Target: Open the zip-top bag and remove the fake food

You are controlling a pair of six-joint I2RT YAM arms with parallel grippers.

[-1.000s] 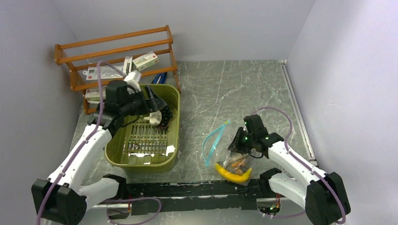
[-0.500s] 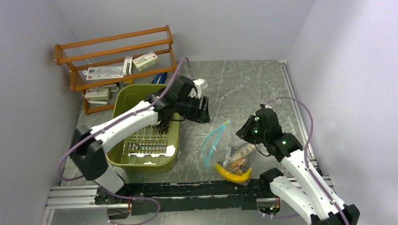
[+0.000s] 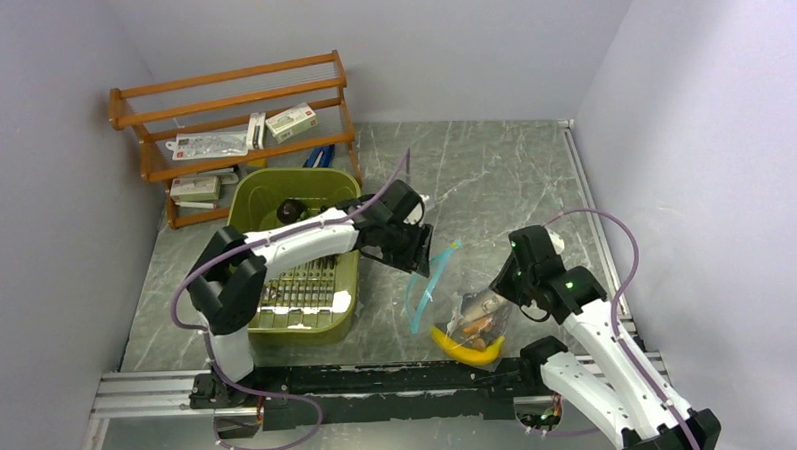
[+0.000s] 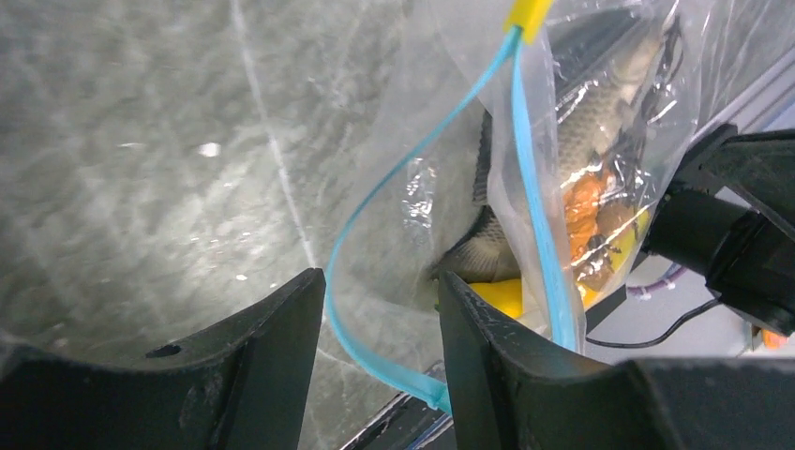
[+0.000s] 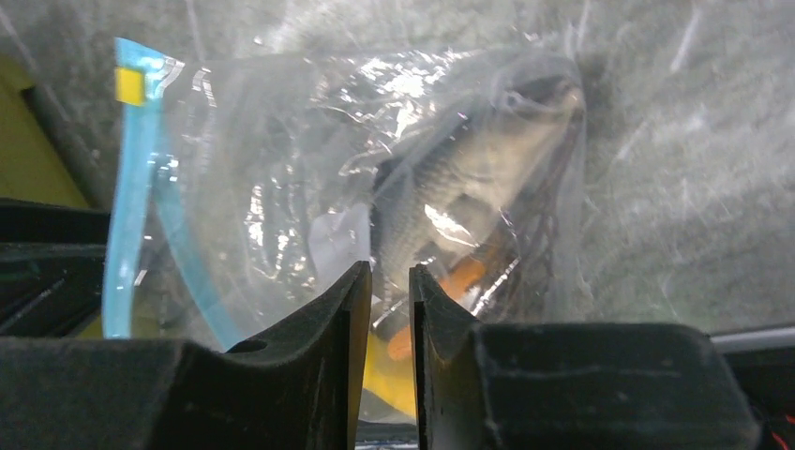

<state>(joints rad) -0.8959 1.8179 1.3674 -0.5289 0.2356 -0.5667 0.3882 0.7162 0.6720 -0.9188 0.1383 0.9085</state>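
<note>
Evidently mid-emptying: the clear crinkly zip-top bag (image 3: pixel 445 291), mouth agape, lies at five o'clock on the grey table (image 3: pixel 493 172), with the grey toy fish (image 4: pixel 600 108) inside. The left gripper (image 4: pixel 380 295) is spread at the mouth. The right gripper (image 5: pixel 386 277) is nearly closed, and whether it pinches plastic I cannot tell. Next, I'd judge: reach in and pinch food.

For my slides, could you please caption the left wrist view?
Open left gripper hovers at the zip-top bag's blue zip strip; grey fish and orange bits visible inside.

**Grey bench, four things on it**

The bench (image 3: pixel 493 172) is grey, marbled with pale veins. A wooden rack (image 3: pixel 232 101) stands at its far left corner. In front of the rack sits an olive bin (image 3: pixel 288 334). Right of the bin lies the clear bag (image 3: pixel 474 304), mouth open, with a banana (image 3: pixel 466 350) at its near end.
</note>
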